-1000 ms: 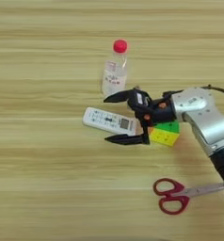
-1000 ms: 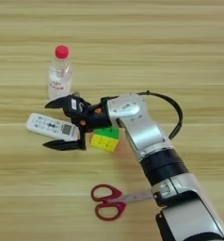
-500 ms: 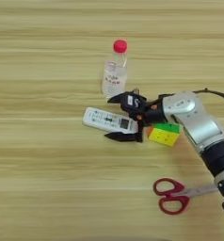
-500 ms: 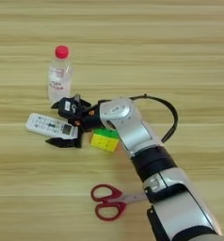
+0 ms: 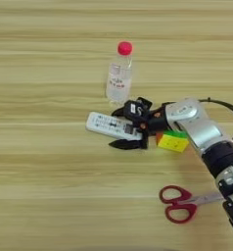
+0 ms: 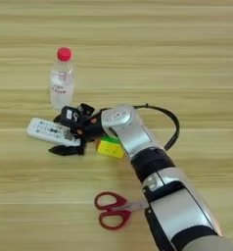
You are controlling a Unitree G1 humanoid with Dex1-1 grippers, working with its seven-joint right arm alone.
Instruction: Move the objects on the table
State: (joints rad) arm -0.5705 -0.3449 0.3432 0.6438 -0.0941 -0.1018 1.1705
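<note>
My pincer straddles the right end of the white remote control lying left of the puzzle cube, fingers spread, so next I judge I must close and lift.

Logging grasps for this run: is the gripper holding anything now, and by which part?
The right gripper straddles the white remote's right end; whether it actually grips it cannot be told.

forearm: silver-grey, smooth rounded shell
elbow section: black band, then silver again
cable: thin, black, looping off the forearm
gripper: two black fingers; possibly small orange accents at the base
</note>
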